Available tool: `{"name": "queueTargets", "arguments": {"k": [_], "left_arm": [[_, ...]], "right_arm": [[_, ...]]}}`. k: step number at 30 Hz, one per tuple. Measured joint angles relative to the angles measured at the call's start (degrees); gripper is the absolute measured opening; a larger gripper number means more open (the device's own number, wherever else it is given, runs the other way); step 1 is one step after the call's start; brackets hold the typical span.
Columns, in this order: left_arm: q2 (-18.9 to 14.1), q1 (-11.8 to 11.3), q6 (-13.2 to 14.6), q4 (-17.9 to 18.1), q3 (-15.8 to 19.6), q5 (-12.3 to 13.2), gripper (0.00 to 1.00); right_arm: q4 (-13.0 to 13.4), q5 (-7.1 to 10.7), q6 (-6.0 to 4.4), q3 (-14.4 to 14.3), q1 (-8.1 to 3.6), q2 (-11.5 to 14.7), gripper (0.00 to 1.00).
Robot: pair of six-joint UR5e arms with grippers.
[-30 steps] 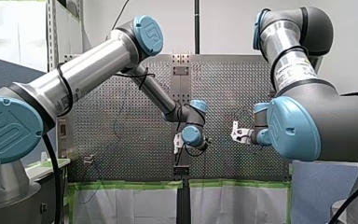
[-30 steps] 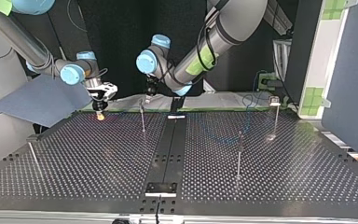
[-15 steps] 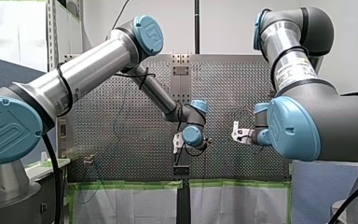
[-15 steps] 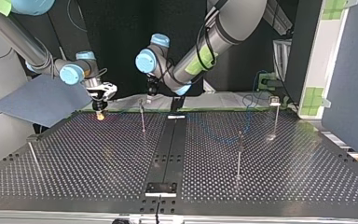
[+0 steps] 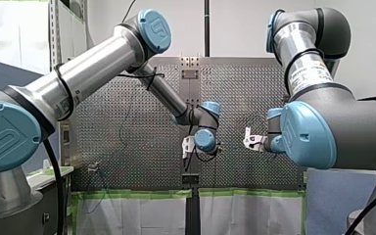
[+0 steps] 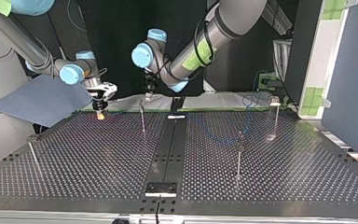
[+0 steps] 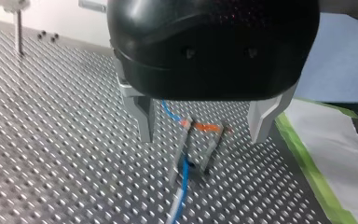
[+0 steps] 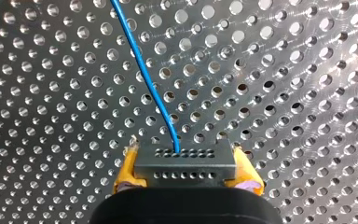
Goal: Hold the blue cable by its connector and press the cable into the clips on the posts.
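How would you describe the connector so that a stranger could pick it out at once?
Over the perforated table, find my right claw near the far edge at the top view's left. The connector is the dark block clamped between its yellow pads. Only it has rows of small holes and the thin blue cable running out of it.

The perforated table point(image 6: 74, 158) — a dark strip point(image 6: 168, 149) down its middle — bears four thin upright posts point(image 6: 238, 158).

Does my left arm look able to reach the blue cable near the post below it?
Probably yes: the left tool hangs open above the post, the blue cable runs beside that post, and nothing lies between.
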State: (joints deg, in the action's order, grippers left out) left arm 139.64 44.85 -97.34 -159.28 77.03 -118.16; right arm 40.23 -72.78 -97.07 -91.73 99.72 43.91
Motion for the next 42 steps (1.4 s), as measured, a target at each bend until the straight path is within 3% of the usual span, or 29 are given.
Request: {"name": "queueTargets", "arguments": {"k": [14, 29, 42], "left_arm": [[-7.30, 1.83, 0.03, 6.98, 7.24, -0.83, 0.98], [-14.97, 0.33, -0.46, 14.59, 14.92, -2.68, 0.98], [-21.78, 0.01, -1.73, 16.71, 21.72, -2.56, 0.98]], "right_arm": [[-0.16, 0.00, 0.06, 0.01, 0.00, -0.08, 0.00], [-0.13, -0.08, -0.54, 0.00, 0.00, -0.08, 0.00], [0.02, -0.08, -1.00, -0.02, 0.01, -0.09, 0.00]]}}
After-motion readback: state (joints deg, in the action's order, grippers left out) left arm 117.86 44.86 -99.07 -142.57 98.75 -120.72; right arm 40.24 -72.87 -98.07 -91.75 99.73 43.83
